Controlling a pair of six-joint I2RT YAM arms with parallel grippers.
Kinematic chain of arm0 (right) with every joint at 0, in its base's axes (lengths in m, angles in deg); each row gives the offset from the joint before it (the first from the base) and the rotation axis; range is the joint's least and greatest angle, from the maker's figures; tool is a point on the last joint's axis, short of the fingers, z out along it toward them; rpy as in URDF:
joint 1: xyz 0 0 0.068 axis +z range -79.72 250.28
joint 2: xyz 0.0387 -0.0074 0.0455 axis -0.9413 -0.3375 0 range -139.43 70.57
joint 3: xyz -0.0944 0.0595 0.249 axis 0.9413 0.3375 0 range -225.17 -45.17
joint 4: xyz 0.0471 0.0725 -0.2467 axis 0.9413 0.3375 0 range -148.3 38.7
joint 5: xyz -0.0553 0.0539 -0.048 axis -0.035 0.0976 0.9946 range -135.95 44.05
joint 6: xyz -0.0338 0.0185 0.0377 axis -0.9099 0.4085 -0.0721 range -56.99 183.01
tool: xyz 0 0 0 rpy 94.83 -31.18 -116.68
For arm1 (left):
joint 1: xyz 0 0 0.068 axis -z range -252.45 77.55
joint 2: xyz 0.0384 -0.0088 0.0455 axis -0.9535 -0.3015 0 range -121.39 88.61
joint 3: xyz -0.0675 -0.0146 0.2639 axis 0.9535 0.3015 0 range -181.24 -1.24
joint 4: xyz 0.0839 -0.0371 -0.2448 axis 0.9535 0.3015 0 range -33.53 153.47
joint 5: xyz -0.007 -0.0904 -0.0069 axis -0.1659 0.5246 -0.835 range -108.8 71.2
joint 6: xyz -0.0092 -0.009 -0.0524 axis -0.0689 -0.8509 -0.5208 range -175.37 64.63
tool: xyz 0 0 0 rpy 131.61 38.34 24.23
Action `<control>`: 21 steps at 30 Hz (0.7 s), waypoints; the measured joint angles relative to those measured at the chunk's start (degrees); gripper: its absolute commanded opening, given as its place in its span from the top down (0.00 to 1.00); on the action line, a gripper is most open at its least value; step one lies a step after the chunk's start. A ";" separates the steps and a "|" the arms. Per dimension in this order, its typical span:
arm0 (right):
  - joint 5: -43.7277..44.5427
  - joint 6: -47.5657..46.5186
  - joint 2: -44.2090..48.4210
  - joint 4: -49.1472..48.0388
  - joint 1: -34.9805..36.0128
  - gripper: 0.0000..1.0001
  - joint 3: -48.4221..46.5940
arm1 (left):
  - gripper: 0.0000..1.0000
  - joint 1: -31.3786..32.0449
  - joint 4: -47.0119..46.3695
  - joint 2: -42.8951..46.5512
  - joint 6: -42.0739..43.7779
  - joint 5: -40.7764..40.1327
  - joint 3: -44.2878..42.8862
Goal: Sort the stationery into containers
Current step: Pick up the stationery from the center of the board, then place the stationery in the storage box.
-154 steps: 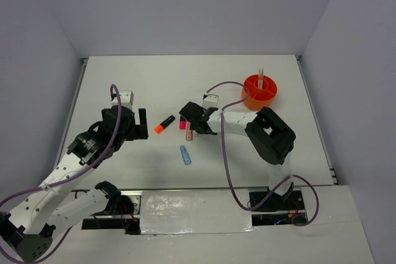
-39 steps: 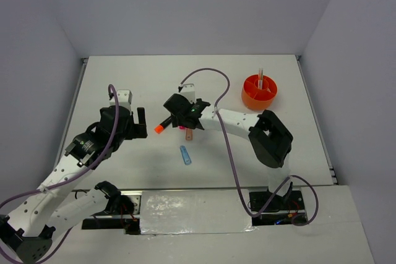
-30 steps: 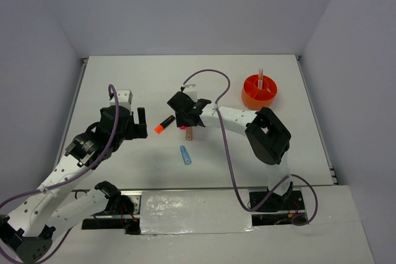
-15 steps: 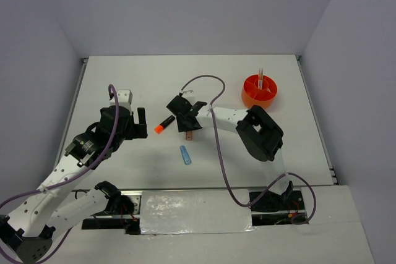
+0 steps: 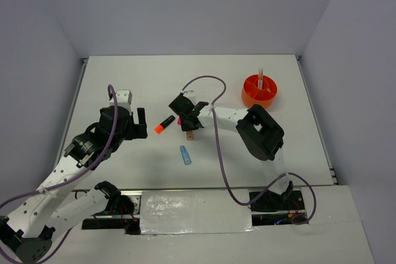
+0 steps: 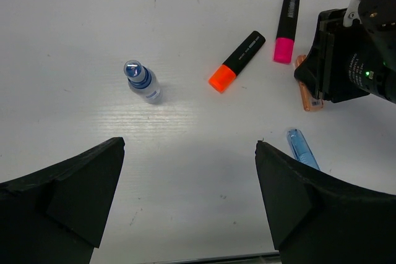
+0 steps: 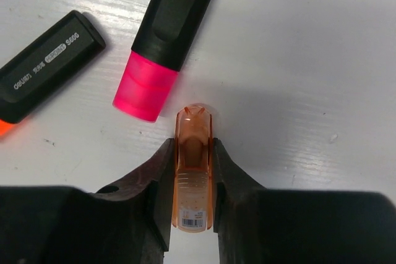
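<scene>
On white worktop (image 5: 124,78), clamped right claw (image 7: 193,153) on peach bar (image 7: 193,129) beside pink highlighter (image 7: 168,32); held left claw (image 6: 189,146) wide apart, empty.

Left arm (image 5: 65,174): white shells, black joints, rows of small holes.
Right arm (image 5: 230,117): white forearm, bulky black joints.
Cables (image 5: 203,78): purple, one per arm.
Left end effector (image 6: 189,145): black wedge fingers.
Right end effector (image 7: 192,146): dark, smooth fingers.
Wrist light (image 6: 370,73): green dot on black housing.
</scene>
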 measured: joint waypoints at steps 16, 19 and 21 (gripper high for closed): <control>5.01 -5.18 40.79 -20.72 -13.88 1.00 26.03 | 0.01 0.00 0.02 0.04 0.02 0.26 0.00; 11.56 -0.61 48.94 -24.87 -21.55 1.00 32.63 | 0.01 0.00 0.00 0.07 0.02 0.50 0.00; 14.80 1.77 52.35 -27.02 -25.49 1.00 36.46 | 0.01 0.00 0.00 0.09 0.02 0.63 0.00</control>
